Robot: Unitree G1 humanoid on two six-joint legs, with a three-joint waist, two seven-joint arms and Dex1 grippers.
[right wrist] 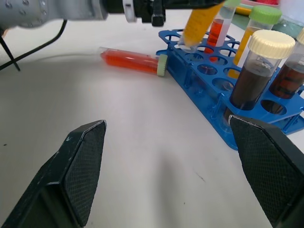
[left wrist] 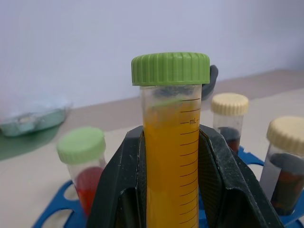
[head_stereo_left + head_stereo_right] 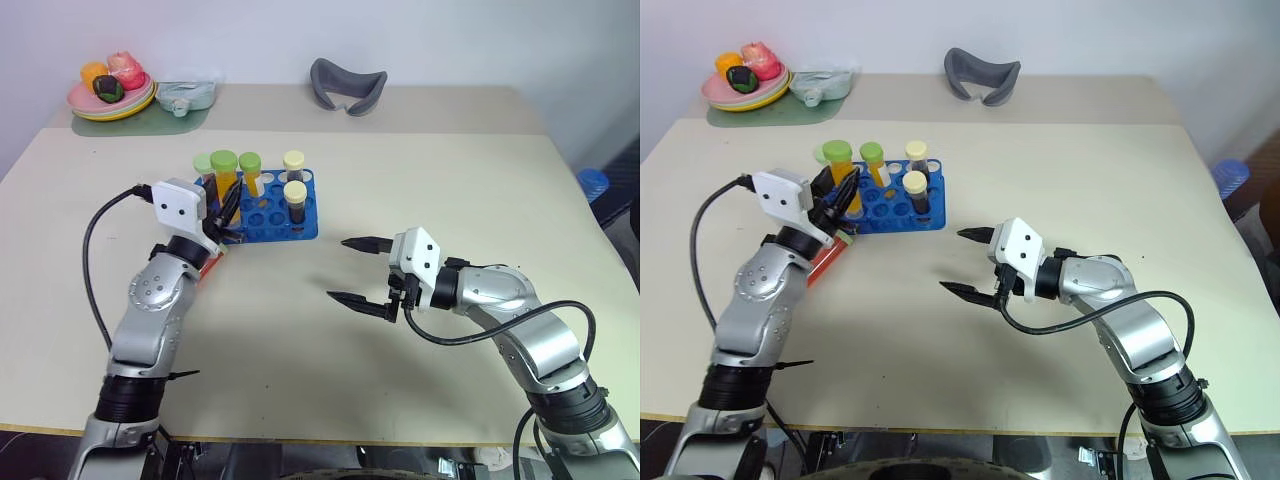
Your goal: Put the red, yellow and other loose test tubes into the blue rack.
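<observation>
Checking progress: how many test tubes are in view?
6: four stand in the blue rack (red tube, orange tube, two brown tubes), a second orange tube in the left gripper, a second red tube lying on the table. None seems hidden.

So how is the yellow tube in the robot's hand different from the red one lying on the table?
The yellow tube holds orange-yellow liquid; the loose red tube holds red. The yellow tube is clamped in the left gripper and stands nearly upright above the blue rack; the red tube lies flat on the table beside the rack, untouched. The yellow tube's cap is a stronger green, the red tube's cap paler. Both are clear, capped tubes.
</observation>
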